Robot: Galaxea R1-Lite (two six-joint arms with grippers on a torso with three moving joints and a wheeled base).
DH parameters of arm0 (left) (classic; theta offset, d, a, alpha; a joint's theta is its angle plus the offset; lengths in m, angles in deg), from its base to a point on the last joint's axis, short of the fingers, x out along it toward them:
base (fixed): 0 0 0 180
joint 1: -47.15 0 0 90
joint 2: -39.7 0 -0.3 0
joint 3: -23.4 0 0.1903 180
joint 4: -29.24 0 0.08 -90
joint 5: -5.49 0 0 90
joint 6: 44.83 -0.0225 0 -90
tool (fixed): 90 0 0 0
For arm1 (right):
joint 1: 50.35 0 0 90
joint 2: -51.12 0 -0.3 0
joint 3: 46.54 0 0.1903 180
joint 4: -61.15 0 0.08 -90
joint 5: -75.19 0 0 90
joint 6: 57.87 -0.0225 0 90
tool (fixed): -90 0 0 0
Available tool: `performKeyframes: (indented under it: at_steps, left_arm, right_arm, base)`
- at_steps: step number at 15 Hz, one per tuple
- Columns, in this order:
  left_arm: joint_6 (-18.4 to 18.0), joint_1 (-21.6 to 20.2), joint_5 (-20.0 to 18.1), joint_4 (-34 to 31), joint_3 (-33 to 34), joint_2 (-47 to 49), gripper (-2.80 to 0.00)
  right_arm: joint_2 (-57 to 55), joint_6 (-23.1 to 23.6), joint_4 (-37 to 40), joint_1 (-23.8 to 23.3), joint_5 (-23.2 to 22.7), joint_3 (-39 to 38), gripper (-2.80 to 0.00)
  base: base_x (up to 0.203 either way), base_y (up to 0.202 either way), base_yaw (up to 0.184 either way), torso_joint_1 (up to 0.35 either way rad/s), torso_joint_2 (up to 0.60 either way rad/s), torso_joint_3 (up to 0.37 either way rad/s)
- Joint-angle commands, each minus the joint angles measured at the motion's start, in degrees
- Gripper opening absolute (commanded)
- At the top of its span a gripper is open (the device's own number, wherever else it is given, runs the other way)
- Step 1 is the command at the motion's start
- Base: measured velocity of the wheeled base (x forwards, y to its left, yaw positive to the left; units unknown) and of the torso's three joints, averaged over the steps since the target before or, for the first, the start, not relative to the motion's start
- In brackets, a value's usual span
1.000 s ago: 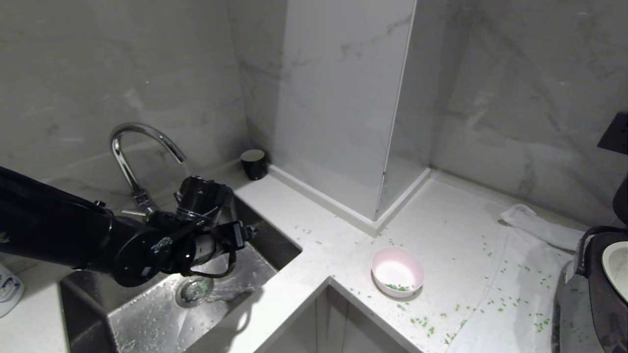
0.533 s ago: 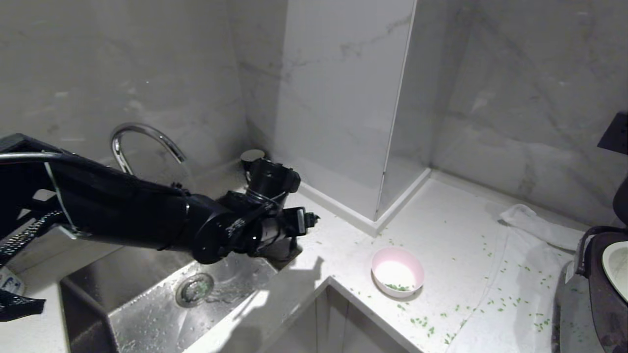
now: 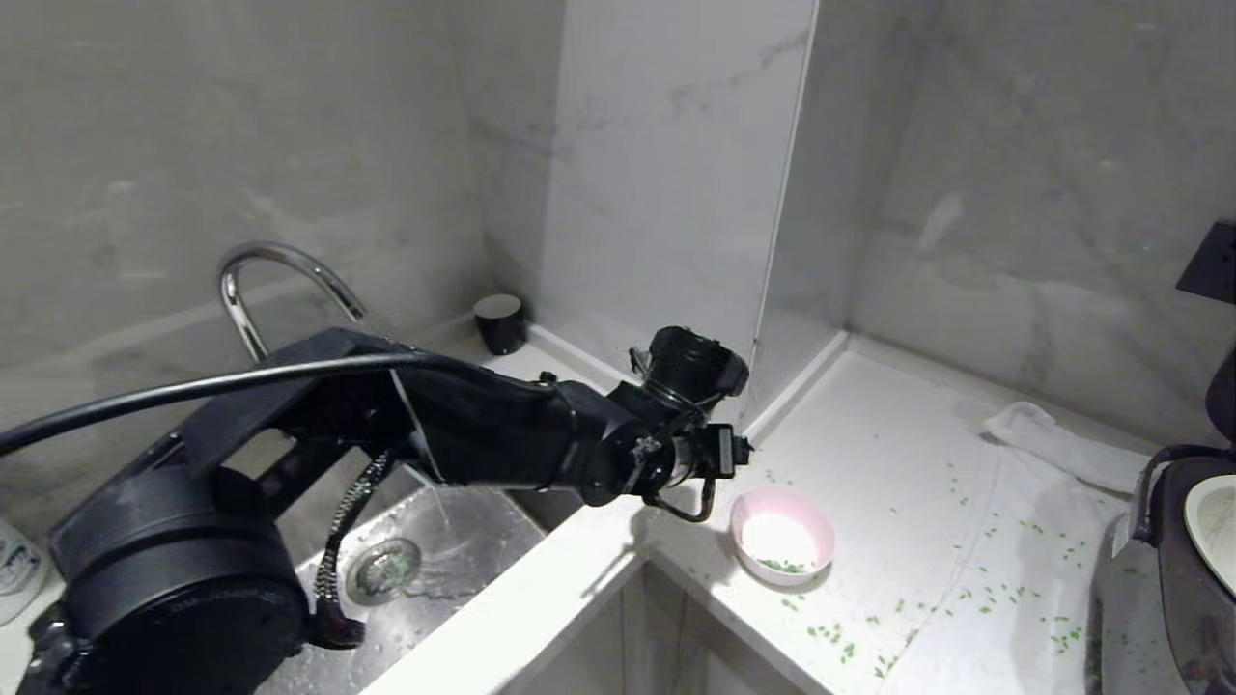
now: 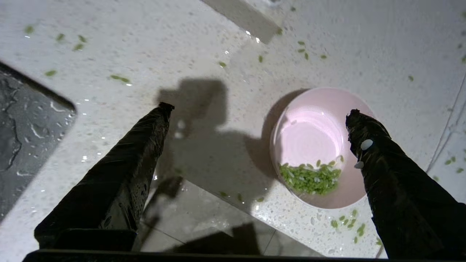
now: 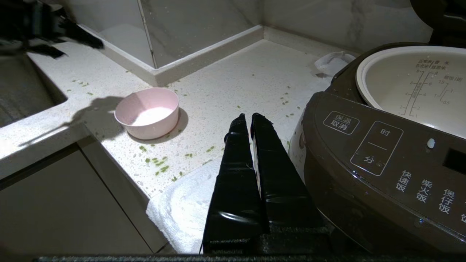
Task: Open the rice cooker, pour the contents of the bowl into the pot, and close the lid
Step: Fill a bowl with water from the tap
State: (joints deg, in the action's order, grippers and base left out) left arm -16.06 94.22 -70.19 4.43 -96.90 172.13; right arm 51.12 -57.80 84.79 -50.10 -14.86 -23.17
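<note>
The left wrist view showed the green grains (image 4: 310,178) heaped against one side of the pink bowl (image 4: 313,145), and the left gripper (image 4: 256,111) with its two dark fingers spread wide and empty. Only the right wrist view showed the rice cooker's (image 5: 382,160) front panel with white-labelled buttons, the cream inner pot (image 5: 418,87) exposed with the cooker open, and the right gripper (image 5: 251,116) with its fingers pressed together, hanging near the cooker above a white towel (image 5: 182,211).

The head view took in a pale speckled countertop (image 3: 869,454) wrapping an inside corner, grey marble walls (image 3: 241,145), a steel sink (image 3: 454,550) with a curved faucet (image 3: 261,280) at the left, and a small dark cup (image 3: 500,323) at the far edge. Green bits lay scattered over the counter and towel.

The bowl stood upright on the counter near its front edge, right of the sink and well left of the cooker. The left gripper hovered above and just left of it, one finger over the rim, not touching.
</note>
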Motion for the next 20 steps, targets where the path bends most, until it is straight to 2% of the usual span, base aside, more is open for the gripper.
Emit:
performKeyframes:
  at_steps: [1, 4, 8, 10, 13, 16, 20]
  left_arm:
    - [-0.1, 2.2, 0.2, -2.9, -5.7, 6.7, 0.00]
    - [-1.2, 4.6, 0.6, -7.8, -10.0, 10.6, 0.00]
    - [-1.9, 6.3, 1.0, -8.4, -11.3, 13.0, 0.00]
    - [-2.5, 6.4, 2.0, -8.4, -13.7, 15.1, 0.00]
    - [-5.8, 6.3, 2.8, -8.8, -14.6, 16.7, 0.00]
    - [-5.9, 5.8, 2.9, -8.8, -14.6, 17.3, 0.00]
    - [-6.0, 5.5, 5.0, -8.8, -14.7, 17.1, 0.00]
  right_arm:
    - [0.1, 0.0, 0.0, 0.0, 0.0, -0.1, -2.80]
    - [0.0, 0.0, 0.0, 0.0, 0.0, -0.1, -2.80]
    - [0.0, 0.0, 0.0, 0.0, 0.0, -0.1, -2.80]
    - [0.0, 0.0, 0.0, 0.0, 0.0, -0.1, -2.80]
    - [0.0, 0.0, 0.0, 0.0, 0.0, -0.1, -2.80]
    - [0.0, 0.0, 0.0, 0.1, 0.0, -0.1, -2.80]
    - [0.0, 0.0, 0.0, 0.0, 0.0, -0.1, -2.80]
  base:
    - [0.000, 0.000, 0.000, 0.000, 0.00, 0.000]
    - [0.000, 0.000, 0.000, 0.000, 0.00, 0.000]
    - [0.000, 0.000, 0.000, 0.000, 0.00, 0.000]
    - [0.000, 0.000, 0.000, 0.000, 0.00, 0.000]
    - [0.000, 0.000, 0.000, 0.000, 0.00, 0.000]
    - [0.000, 0.000, 0.000, 0.000, 0.00, 0.000]
    - [0.000, 0.000, 0.000, 0.000, 0.00, 0.000]
